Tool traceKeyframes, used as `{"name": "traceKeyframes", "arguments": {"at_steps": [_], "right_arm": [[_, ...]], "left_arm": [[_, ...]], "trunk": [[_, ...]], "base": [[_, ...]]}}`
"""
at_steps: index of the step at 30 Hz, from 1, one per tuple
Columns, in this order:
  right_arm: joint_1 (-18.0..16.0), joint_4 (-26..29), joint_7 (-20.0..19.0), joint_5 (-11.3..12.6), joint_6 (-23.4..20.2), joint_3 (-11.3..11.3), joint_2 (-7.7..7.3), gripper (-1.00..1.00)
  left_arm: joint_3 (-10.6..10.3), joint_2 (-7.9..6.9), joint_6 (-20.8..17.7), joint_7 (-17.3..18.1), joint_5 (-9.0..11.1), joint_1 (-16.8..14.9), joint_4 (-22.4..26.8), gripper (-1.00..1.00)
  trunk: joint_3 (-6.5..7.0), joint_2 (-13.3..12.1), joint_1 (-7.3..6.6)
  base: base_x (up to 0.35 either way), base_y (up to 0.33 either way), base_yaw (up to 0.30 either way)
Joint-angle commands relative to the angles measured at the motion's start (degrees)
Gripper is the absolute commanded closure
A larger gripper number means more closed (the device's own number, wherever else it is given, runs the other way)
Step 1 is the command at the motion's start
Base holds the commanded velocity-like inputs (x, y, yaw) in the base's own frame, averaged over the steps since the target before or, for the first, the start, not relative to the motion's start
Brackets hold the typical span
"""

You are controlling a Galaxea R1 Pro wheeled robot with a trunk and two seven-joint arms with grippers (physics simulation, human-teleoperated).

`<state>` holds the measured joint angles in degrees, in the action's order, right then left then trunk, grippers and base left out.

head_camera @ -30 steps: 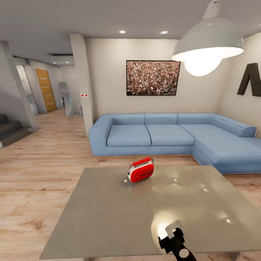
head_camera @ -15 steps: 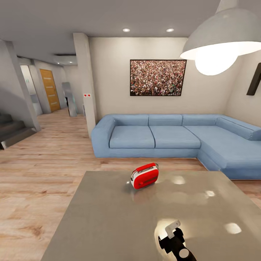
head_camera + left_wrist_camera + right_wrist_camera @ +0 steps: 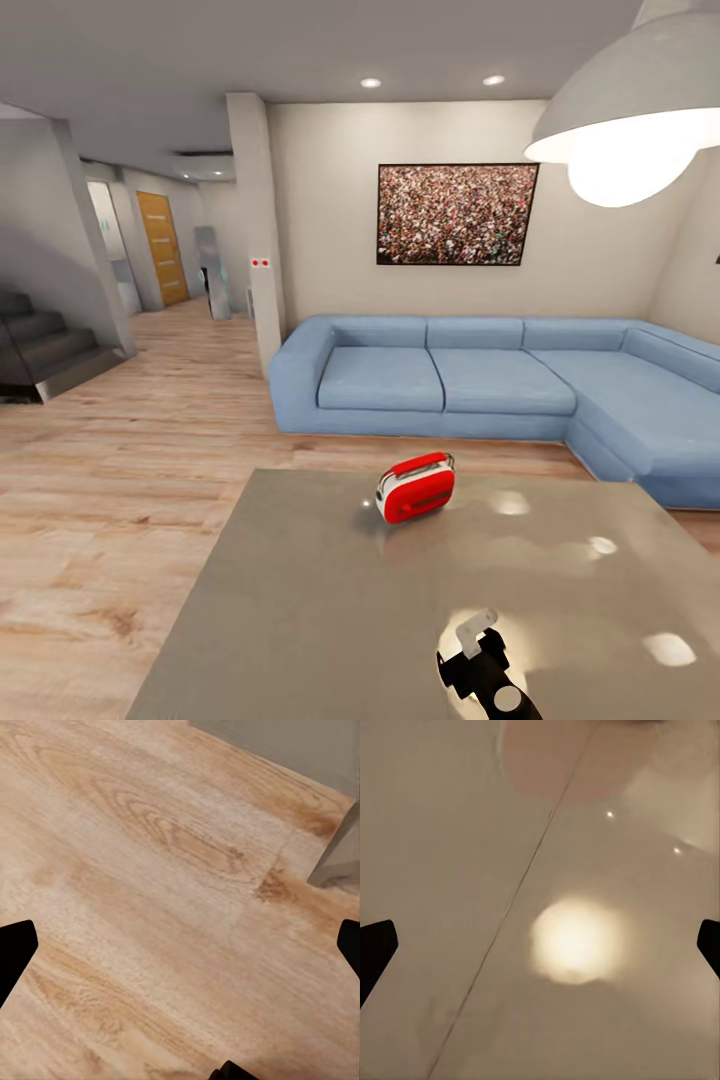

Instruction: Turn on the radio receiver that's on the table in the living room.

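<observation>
Over the last second the whole head view has slid sideways: the crowd picture [image 3: 457, 214], the blue sofa [image 3: 500, 385] and the pendant lamp [image 3: 640, 110] all sit further toward the right of the picture than they did, so it is the camera and base that moved, not the furniture. The radio receiver [image 3: 416, 488] stands upright on the glossy grey counter [image 3: 300, 600], near its far edge and roughly midway along it, and it now looks somewhat closer and further right. I judge this to be the approach stage, with the reach for the dial not yet begun; the dial itself cannot be made out from here. The right gripper [image 3: 480, 655] hangs over the counter's near edge, well apart from the radio. In the right wrist view its dark fingertips [image 3: 375, 949] sit at the two sides of the frame above the reflective top, so the jaws are released and hold nothing. The left wrist view shows the left gripper's fingertips [image 3: 15, 952] likewise spread, over the plank floor [image 3: 150, 892]. No container is visible.
</observation>
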<state>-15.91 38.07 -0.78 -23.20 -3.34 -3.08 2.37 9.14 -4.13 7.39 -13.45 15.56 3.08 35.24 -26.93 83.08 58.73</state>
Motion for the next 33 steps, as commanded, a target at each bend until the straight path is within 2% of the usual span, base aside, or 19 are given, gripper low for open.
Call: {"name": "traceKeyframes", "arguments": {"at_steps": [1,15,23,33], "right_arm": [[0.0,-0.01,0.0,0.0,0.0,0.0,0.0,-1.0],[0.0,0.0,0.05,0.05,0.0,0.12,0.0,-1.0],[0.0,0.01,0.01,0.25,0.24,0.17,0.0,-1.0],[0.0,0.05,0.04,0.48,1.56,0.32,-0.06,-1.0]], "left_arm": [[0.0,0.0,0.01,0.0,0.0,0.0,0.0,-1.0],[0.0,0.0,0.0,0.0,0.0,0.0,0.0,-1.0],[0.0,0.0,0.0,0.0,0.0,0.0,0.0,-1.0],[0.0,0.0,0.0,0.0,0.0,0.0,0.0,-1.0]], "trunk": [[0.0,0.0,0.0],[0.0,0.0,0.0],[0.0,0.0,0.0],[0.0,0.0,0.0]], "base": [[0.114,0.0,0.015],[0.266,0.0,0.002],[0.036,0.0,-0.01],[0.001,0.0,-0.109]]}}
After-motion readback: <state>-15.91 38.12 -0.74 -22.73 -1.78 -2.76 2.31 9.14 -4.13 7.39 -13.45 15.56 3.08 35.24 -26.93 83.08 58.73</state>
